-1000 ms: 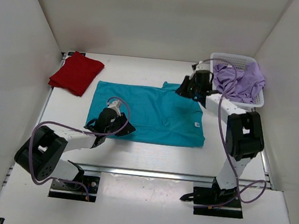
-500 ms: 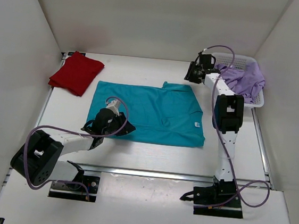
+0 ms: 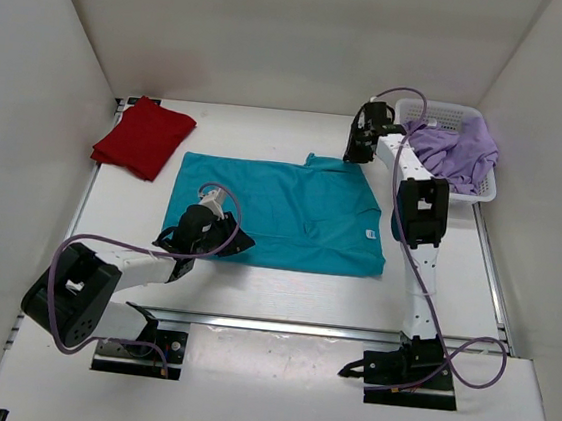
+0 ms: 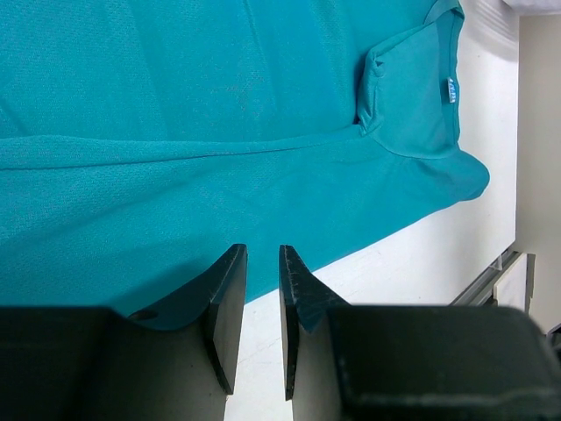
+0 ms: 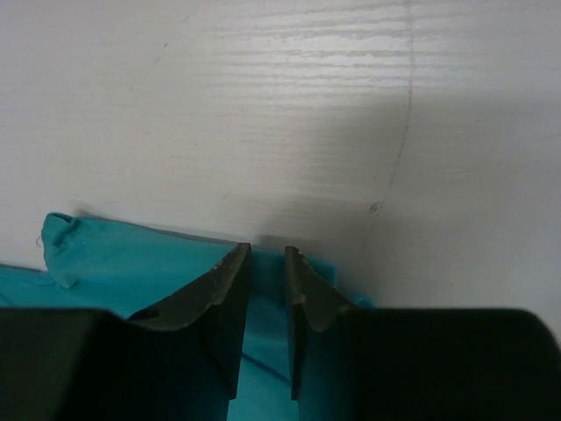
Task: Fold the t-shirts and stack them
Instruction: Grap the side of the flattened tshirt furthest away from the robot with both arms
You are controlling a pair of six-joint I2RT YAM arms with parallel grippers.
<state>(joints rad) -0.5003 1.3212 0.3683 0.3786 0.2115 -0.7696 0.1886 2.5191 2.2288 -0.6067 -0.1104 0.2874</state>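
The teal t-shirt [image 3: 281,211] lies spread flat mid-table, its sleeve and label [image 4: 450,88] toward the right. My left gripper [image 3: 243,244] rests at the shirt's near-left hem. In the left wrist view its jaws [image 4: 263,250] stand slightly apart, with bare table showing in the gap. My right gripper [image 3: 356,150] hovers over the shirt's far right corner. It is open, and teal cloth [image 5: 131,254] lies flat beneath its fingertips [image 5: 268,250]. The red t-shirt [image 3: 145,136] lies folded at the far left. The lavender t-shirt [image 3: 458,149] is bunched in the basket.
A white mesh basket [image 3: 442,109] stands at the far right corner, close beside the right arm. White walls enclose the table on three sides. A metal rail [image 3: 279,324] runs along the near edge by the arm bases.
The right gripper was shut at the teal shirt's far right corner; it has opened and moved a little toward the back edge. The left gripper has hardly moved.
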